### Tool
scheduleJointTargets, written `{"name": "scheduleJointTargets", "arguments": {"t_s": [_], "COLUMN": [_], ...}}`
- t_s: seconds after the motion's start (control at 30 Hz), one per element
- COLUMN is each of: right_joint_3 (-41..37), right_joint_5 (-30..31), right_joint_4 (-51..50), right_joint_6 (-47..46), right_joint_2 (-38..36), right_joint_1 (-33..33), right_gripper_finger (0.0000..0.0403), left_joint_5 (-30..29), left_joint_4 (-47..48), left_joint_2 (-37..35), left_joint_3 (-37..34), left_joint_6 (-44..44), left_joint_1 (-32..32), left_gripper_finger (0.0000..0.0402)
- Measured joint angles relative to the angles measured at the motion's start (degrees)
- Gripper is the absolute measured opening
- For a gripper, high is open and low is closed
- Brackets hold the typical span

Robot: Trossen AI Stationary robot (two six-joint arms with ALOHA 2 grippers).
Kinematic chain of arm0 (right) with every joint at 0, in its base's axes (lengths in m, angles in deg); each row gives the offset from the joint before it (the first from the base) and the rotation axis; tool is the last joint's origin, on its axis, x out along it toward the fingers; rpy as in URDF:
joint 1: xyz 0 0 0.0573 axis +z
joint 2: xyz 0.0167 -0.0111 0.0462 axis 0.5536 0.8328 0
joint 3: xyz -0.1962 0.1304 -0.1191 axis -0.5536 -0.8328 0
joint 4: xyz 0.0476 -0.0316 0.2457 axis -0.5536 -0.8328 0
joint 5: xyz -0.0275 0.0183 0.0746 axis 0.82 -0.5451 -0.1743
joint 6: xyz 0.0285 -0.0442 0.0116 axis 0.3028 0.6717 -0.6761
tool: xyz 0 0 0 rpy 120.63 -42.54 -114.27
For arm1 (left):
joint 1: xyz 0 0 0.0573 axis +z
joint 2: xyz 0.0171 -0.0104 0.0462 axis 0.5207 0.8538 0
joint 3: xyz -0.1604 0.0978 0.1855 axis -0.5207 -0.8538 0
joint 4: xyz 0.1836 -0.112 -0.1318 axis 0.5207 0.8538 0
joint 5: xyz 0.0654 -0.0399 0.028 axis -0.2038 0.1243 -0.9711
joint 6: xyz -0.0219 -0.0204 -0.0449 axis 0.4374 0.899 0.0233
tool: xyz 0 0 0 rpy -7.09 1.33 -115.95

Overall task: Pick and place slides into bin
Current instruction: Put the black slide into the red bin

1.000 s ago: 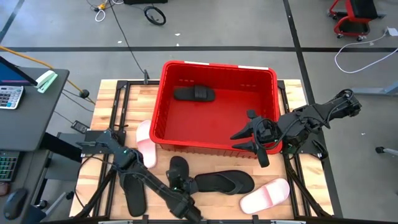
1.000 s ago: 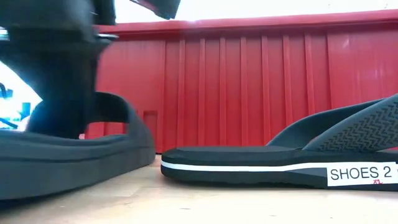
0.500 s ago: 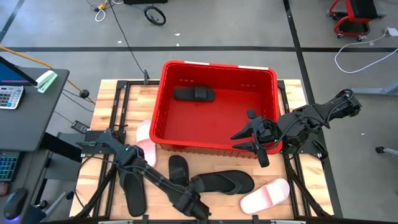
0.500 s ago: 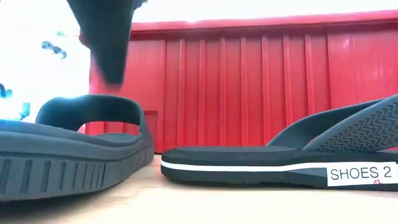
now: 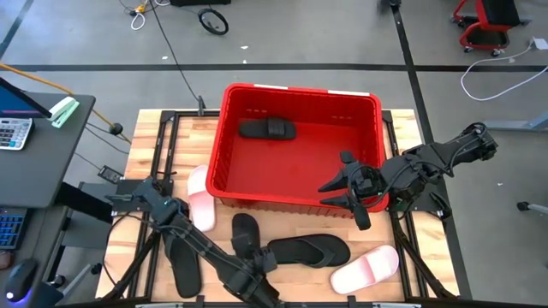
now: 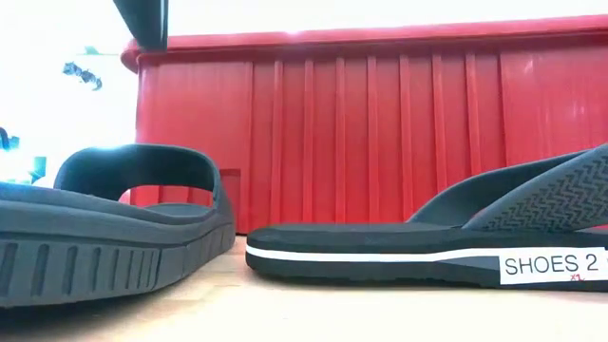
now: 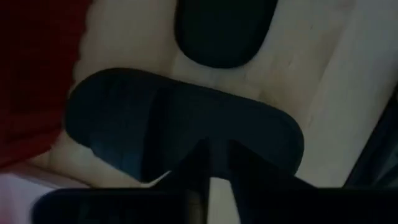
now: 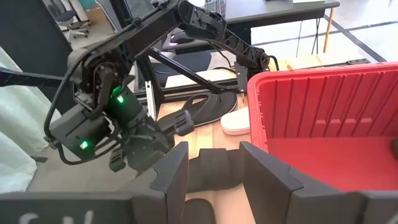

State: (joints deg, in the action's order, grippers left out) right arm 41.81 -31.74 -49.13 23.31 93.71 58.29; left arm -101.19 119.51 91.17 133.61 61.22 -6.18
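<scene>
A black band-strapped slide (image 5: pixel 245 231) lies sole down on the table just before the red bin (image 5: pixel 295 201). It also shows in the low view (image 6: pixel 114 218) and the left wrist view (image 7: pixel 180 124). My left gripper (image 5: pixel 257 267) hangs above its near end with its fingers close together and holds nothing. One finger (image 6: pixel 142 17) shows high in the low view. A black thong sandal (image 5: pixel 308 251) lies to the slide's right. One black slide (image 5: pixel 267 128) lies in the bin. My right gripper (image 5: pixel 338 192) is open and empty over the bin's near right corner.
A pale pink slide (image 5: pixel 366 268) lies at the near right. Another pale pink slide (image 5: pixel 199 198) lies at the bin's near left corner. A black sandal (image 5: pixel 184 265) lies at the near left under my left arm. The bin's tall wall (image 6: pixel 380 133) stands right behind the sandals.
My left gripper was down at the black band slide's strap a second ago. It has since gone up and toward the slide's near end, clear of the strap. The slide stays flat on the table. My right arm has kept still.
</scene>
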Motion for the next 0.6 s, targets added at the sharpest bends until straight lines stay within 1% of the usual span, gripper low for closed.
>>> {"name": "scheduleJointTargets", "arguments": {"t_s": [0.2, 0.33, 0.4, 0.47, 0.6], "right_joint_3": [0.0, 0.0, 0.0, 0.0, 0.0], "right_joint_5": [0.0, 0.01, -0.06, -0.02, -0.02], "right_joint_4": [0.0, -0.45, -0.48, -0.57, -0.84], "right_joint_6": [-0.01, -0.78, -1.58, -1.94, -1.98], "right_joint_2": [0.0, 0.0, 0.0, 0.0, 0.0], "right_joint_1": [0.81, 1.9, 2.38, 2.79, 3.26], "right_gripper_finger": [0.0148, 0.0148, 0.0148, 0.0148, 0.0148], "left_joint_5": [-0.2, -0.14, -0.09, -0.13, 0.4], "left_joint_4": [0.44, -0.21, -0.13, -0.62, -0.45], "left_joint_2": [1.01, 1.04, 1.08, 1.06, 1.12], "left_joint_3": [0.01, -0.92, -1.61, -2.82, -6.52], "left_joint_6": [-2.64, -4.26, -4.21, -3.95, -2.12], "left_joint_1": [1.77, 3.17, 3.79, 4.26, 4.48], "left_gripper_finger": [0.0179, 0.0234, 0.0248, 0.0252, 0.0237]}}
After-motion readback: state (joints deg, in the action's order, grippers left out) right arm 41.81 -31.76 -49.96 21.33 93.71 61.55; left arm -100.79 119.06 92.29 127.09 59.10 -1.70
